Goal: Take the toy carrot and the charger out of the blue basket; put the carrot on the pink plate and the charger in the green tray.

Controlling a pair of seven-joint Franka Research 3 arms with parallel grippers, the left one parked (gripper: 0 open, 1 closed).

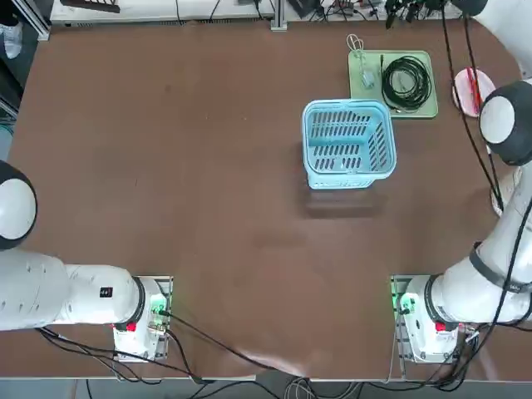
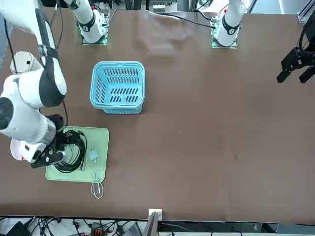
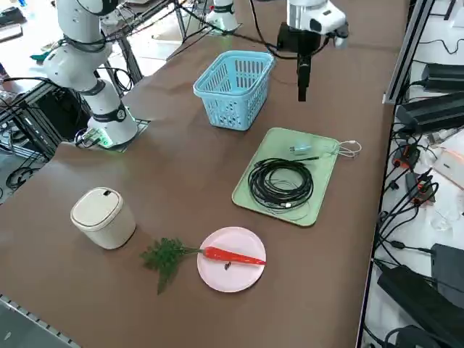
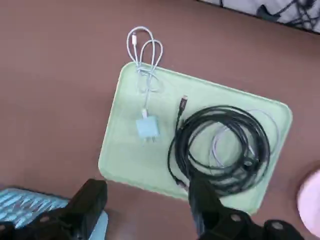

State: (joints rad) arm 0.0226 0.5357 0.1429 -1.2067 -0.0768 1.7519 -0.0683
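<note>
no writing is legible. the right claw (image 4: 145, 210), fingers wide apart and holding nothing, hangs above the pale green rectangular tray (image 4: 127, 155), lower middle of the wrist frame.

The right arm (image 2: 29, 98) is showing glossy white rounded links with dark grey bands at the joints. Black cables are running along it. Its base (image 1: 428, 320) is glowing green, with a red mark, on a metal plate. The right gripper (image 4: 150, 212) is wearing matte black, blocky fingers (image 4: 90, 197).
</note>
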